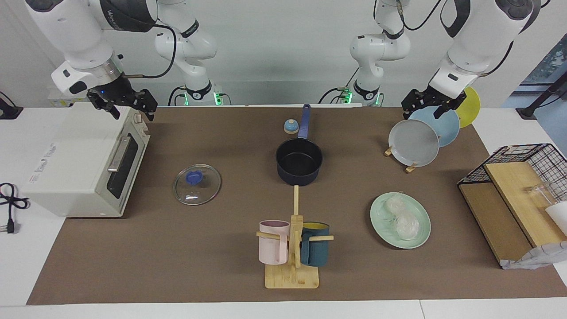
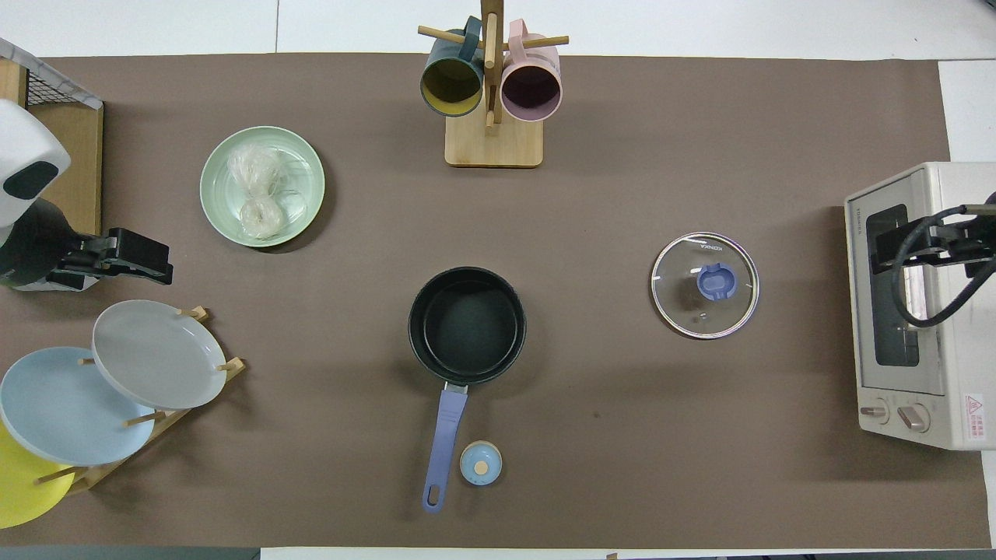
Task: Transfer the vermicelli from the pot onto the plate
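1. Vermicelli (image 2: 259, 194): lies on the mint-green plate (image 2: 303, 159), not in the pot. Two loose coils, one fluffed, one tighter, glassy and whitish in clear wrap, spread from the plate's centre toward its 6 o'clock rim in the overhead view. I judge the transfer not yet done.
2. Pot (image 2: 467, 325): empty, dark inside, mid-tabletop, blue handle toward the robots at 6 o'clock overhead. Plate sits at the pot's 10 o'clock there, well apart.
3. Glass lid (image 2: 705, 285): flat on the tabletop at the pot's 3 o'clock overhead, knob up, leaving the pot open for access.
4. Small blue bell (image 2: 481, 463): just beside the handle's end.
5. Left gripper (image 1: 427, 104): raised over the plate rack (image 1: 412, 166); fingers look parted, holding nothing. Arm appears parked clear.
6. Right gripper (image 1: 122, 103): over the toaster oven (image 1: 84, 168), waiting; fingers parted, empty.
7. Mug tree (image 1: 292, 270): at the pot's 12 o'clock overhead, pink and teal mugs hung.
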`<state>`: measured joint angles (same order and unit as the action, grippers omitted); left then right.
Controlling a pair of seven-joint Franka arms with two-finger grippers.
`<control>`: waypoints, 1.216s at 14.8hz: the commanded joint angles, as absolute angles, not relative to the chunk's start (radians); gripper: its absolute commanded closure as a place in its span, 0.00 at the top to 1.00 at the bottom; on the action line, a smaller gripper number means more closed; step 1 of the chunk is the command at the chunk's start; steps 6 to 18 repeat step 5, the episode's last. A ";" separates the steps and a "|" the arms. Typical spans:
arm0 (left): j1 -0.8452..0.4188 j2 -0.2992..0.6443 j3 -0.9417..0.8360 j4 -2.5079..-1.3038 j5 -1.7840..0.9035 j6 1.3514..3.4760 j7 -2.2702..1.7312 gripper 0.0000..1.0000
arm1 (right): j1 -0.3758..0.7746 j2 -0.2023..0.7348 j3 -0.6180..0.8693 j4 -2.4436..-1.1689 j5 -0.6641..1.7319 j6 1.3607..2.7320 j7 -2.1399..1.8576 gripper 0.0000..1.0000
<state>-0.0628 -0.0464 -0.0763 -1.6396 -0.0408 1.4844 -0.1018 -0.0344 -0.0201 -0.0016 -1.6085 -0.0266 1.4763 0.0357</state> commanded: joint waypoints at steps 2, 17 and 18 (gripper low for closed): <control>-0.071 -0.064 -0.074 -1.637 -0.021 1.465 -0.114 1.00 | -0.041 -0.046 0.006 -1.621 -0.012 1.480 0.041 1.00; -0.064 -0.063 -0.075 -1.632 -0.023 1.468 -0.110 1.00 | -0.038 -0.049 0.008 -1.629 -0.012 1.480 0.040 1.00; -0.064 -0.063 -0.075 -1.632 -0.023 1.468 -0.110 1.00 | -0.038 -0.049 0.008 -1.629 -0.012 1.480 0.040 1.00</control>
